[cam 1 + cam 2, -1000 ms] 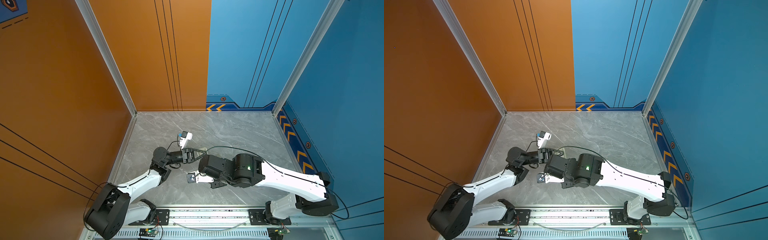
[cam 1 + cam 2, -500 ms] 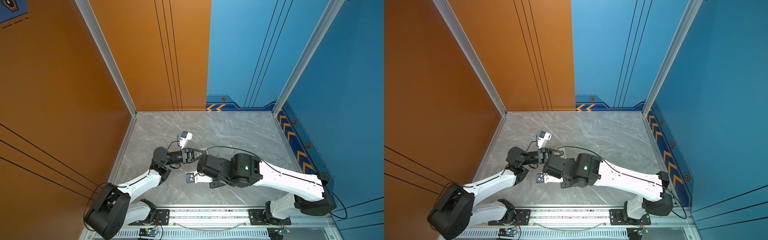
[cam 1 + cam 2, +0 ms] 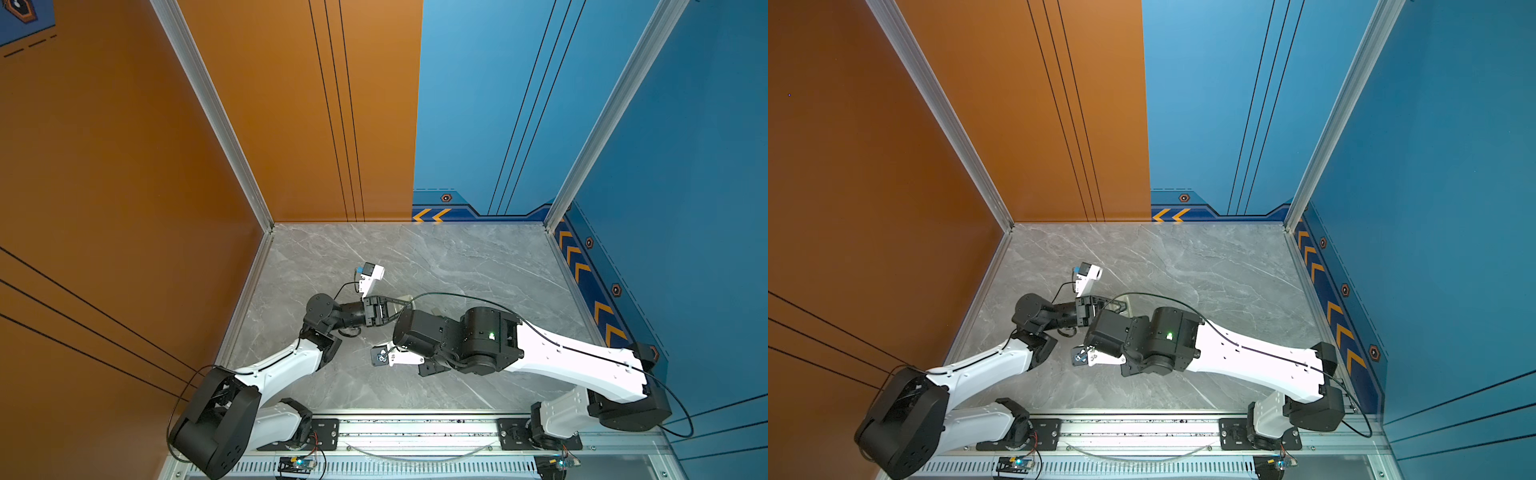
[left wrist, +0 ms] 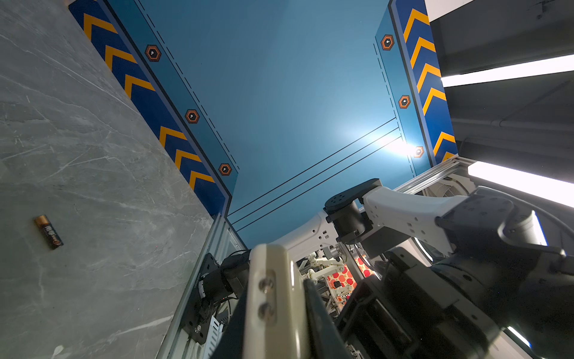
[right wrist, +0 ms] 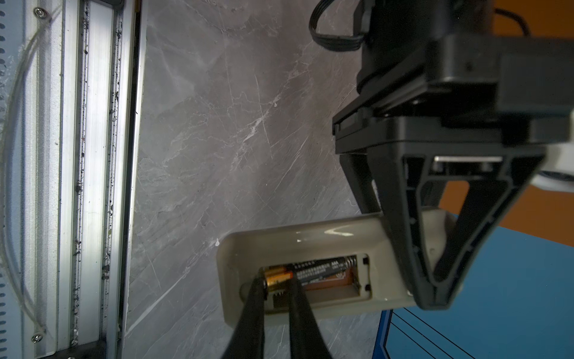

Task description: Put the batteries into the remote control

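Note:
My left gripper (image 4: pixel 276 314) is shut on the off-white remote control (image 5: pixel 298 239) and holds it on edge above the table, with the open battery bay facing my right wrist. One black battery (image 5: pixel 316 269) lies in the bay, against the spring. My right gripper (image 5: pixel 276 281) is closing on that battery's copper end, one fingertip on each side. A second battery (image 4: pixel 48 232) lies loose on the grey marble table. In both top views the right arm's wrist (image 3: pixel 419 332) hides the right gripper and most of the remote (image 3: pixel 1124 306).
The right arm (image 3: pixel 540 353) reaches high across the middle of the table to the left gripper (image 3: pixel 384 309). An aluminium rail (image 3: pixel 415 428) runs along the front edge. Orange and blue walls close in the other three sides. A black cable (image 3: pixel 457 296) loops over the right wrist.
The right wrist has edged slightly to the left, toward the remote. The left arm and the remote have stayed still.

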